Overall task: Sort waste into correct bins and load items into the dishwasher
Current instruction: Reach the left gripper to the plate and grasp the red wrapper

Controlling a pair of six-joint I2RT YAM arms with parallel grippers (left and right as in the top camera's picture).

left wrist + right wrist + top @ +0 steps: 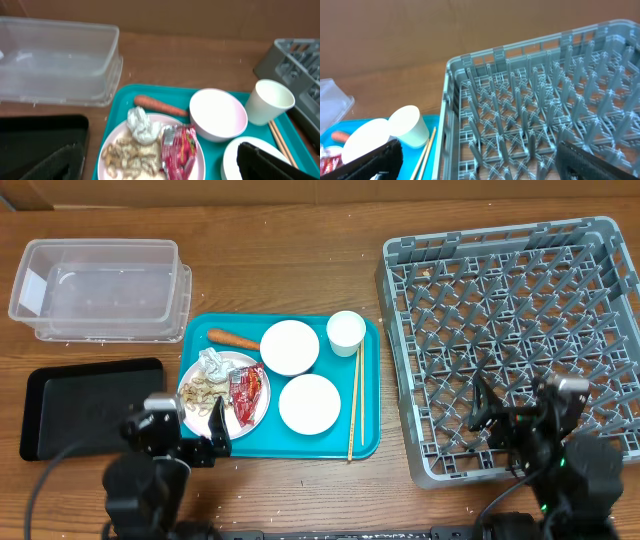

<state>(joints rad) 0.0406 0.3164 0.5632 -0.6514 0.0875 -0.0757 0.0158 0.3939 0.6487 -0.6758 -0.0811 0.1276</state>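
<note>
The left gripper [205,442] is held with its jaws wide apart and nothing between them, at the near left corner of the large teal plastic tray [370,380]. Just ahead of it a round white-pink plate [119,131] is seen on that tray, carrying a red shiny snack wrapper [248,392], a crumpled white tissue [212,362] and beige shell-like food scraps [203,392]. A small orange carrot [232,338] is laid on the tray just behind the plate. Two white-pink bowls [289,346] [310,403], a small white cup [346,332] and thin light wooden chopsticks [356,405] are set further right on the tray. A shallow black rectangular tray [90,405] is placed left of it, and a clear rectangular plastic tub [100,288] behind that.

The right gripper [500,420] is likewise spread and empty, over the near part of the large square grey plastic dish rack [520,330], which is stood on the brown wooden table [300,260] right of the teal tray.
</note>
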